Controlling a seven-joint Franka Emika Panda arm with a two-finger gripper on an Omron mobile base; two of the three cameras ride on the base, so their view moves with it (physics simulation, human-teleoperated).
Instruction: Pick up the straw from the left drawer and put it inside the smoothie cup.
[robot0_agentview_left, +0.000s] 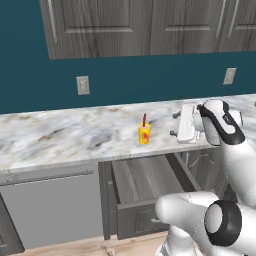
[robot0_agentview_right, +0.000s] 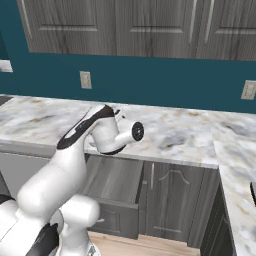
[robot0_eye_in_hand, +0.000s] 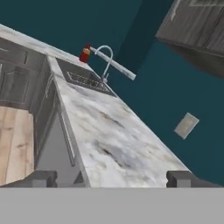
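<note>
The yellow smoothie cup (robot0_agentview_left: 144, 135) stands on the marble counter (robot0_agentview_left: 75, 135) above the open left drawer (robot0_agentview_left: 145, 182). The thin red straw (robot0_agentview_left: 144, 120) sticks up out of the cup. To the cup's right, my gripper (robot0_agentview_left: 174, 124) hovers over the counter, pointing sideways toward the cup, open and holding nothing, a short gap away from it. The drawer (robot0_agentview_right: 112, 177) is pulled out, and the part of its inside that I can see is bare. In the hand view my gripper (robot0_eye_in_hand: 111, 179) has its fingertips (robot0_eye_in_hand: 39, 178) spread wide over the counter top.
A plain grey panel front (robot0_agentview_left: 50, 210) sits left of the drawer. Far along the counter are a sink (robot0_eye_in_hand: 85, 78), a curved faucet (robot0_eye_in_hand: 105, 54) and a red bottle (robot0_eye_in_hand: 85, 53). Wall outlets (robot0_agentview_left: 83, 85) and upper cabinets (robot0_agentview_left: 130, 25) are behind.
</note>
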